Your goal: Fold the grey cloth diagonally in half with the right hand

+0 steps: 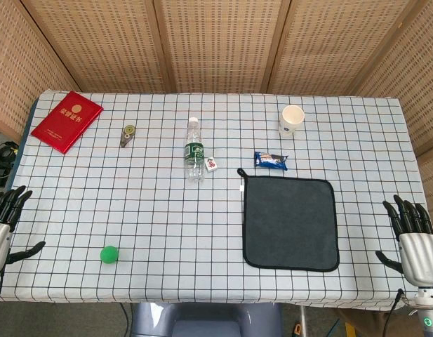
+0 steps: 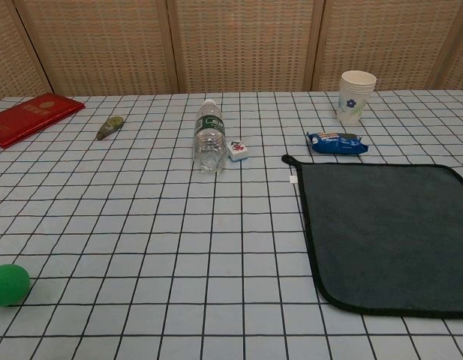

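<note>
The grey cloth [image 1: 290, 222] lies flat and unfolded on the checked table, right of centre, a square with a dark hem and a small loop at its far left corner. In the chest view the grey cloth [image 2: 389, 231] fills the right side. My right hand [image 1: 411, 237] hangs off the table's right edge, fingers apart and empty, well clear of the cloth. My left hand [image 1: 5, 225] sits at the left edge, fingers spread, holding nothing. Neither hand shows in the chest view.
A water bottle [image 1: 194, 150] stands mid-table with a small tile [image 1: 212, 164] beside it. A blue snack packet [image 1: 271, 161] lies just behind the cloth, a paper cup [image 1: 291, 119] further back. A red booklet [image 1: 67, 121], a small tool [image 1: 128, 135] and a green ball [image 1: 109, 254] sit left.
</note>
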